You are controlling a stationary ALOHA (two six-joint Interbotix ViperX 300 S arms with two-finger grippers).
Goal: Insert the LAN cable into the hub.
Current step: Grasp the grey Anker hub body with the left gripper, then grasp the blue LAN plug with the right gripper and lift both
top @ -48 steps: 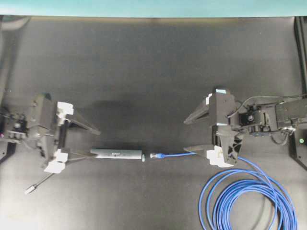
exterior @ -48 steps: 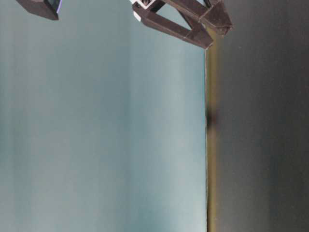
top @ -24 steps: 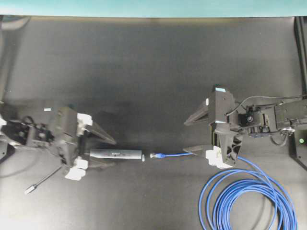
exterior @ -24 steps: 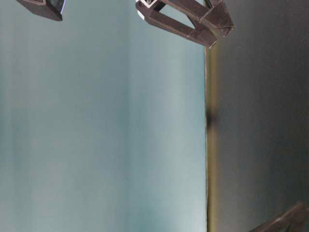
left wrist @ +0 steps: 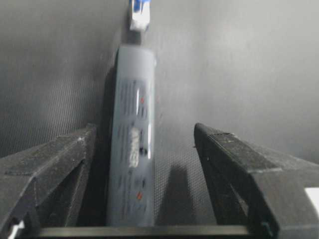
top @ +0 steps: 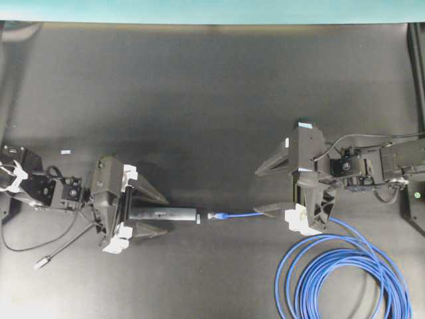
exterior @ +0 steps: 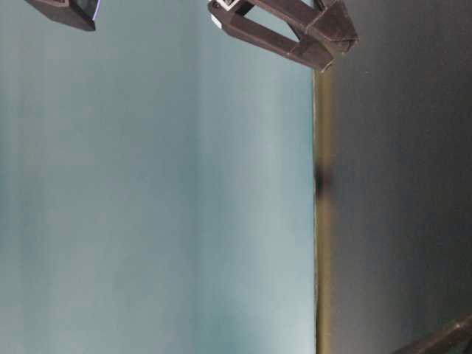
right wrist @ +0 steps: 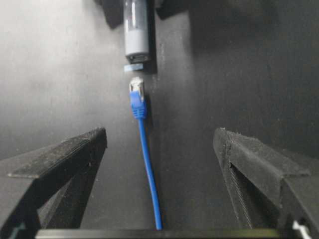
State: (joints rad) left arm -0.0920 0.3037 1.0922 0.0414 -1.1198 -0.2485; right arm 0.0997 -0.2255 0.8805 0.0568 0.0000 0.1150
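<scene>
Two claws stand wide apart, neither gripping anything. Straddling the hub [top: 163, 213], the left claw [top: 154, 213] has a finger on either side of it. Printing on the hub is too blurred to read. Beneath the right claw [top: 267, 190], the blue cable [top: 242, 214] lies on the table [top: 212, 100], its plug just short of the hub's end.

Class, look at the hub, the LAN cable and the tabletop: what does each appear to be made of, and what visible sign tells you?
The hub: grey metal or hard plastic, smooth satin; soft sheen and printed markings.
The LAN cable: bright blue flexible plastic or rubber jacket, since it coils loosely; its plug looks like clear plastic.
The tabletop: dark matte mat, possibly rubber or fabric; fine woven-looking texture in the left wrist view.
</scene>
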